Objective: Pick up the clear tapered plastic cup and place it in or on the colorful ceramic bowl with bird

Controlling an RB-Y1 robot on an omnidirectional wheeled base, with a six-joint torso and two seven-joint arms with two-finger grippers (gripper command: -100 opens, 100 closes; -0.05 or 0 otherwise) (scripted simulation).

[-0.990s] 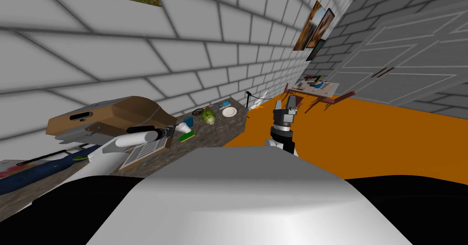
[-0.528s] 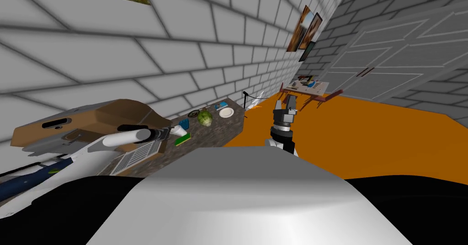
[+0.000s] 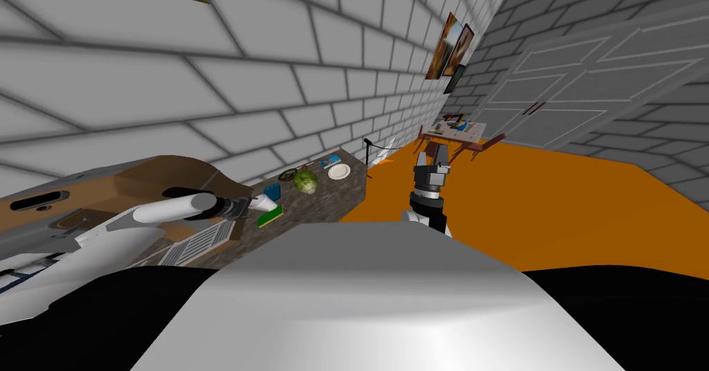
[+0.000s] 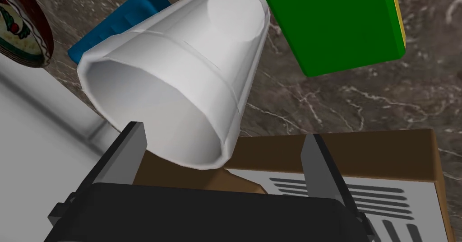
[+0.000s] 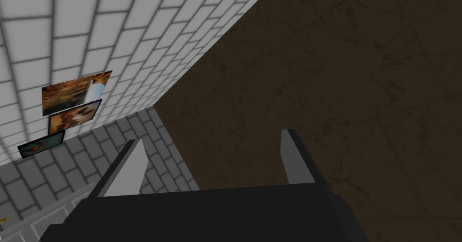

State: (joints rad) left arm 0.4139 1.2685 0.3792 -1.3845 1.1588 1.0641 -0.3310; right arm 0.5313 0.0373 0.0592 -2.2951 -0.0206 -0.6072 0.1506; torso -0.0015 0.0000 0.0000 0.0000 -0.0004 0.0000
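Head view: left gripper (image 3: 253, 205) at the white cup (image 3: 265, 202) over the dark marble counter (image 3: 325, 195). Bird bowl (image 3: 286, 176) is near, at the cup's 1 o'clock. Left wrist view: fingers apart, cup tilted, rim at one finger (image 4: 131, 151), not clamped. Green block (image 4: 334, 22) is just beside it. Right gripper (image 3: 433, 158) has its fingers apart.

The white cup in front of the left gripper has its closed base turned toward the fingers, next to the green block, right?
Not quite. The left wrist view shows the white cup with its open mouth, not its base, turned toward the fingers of the left gripper. The green block is beside it.
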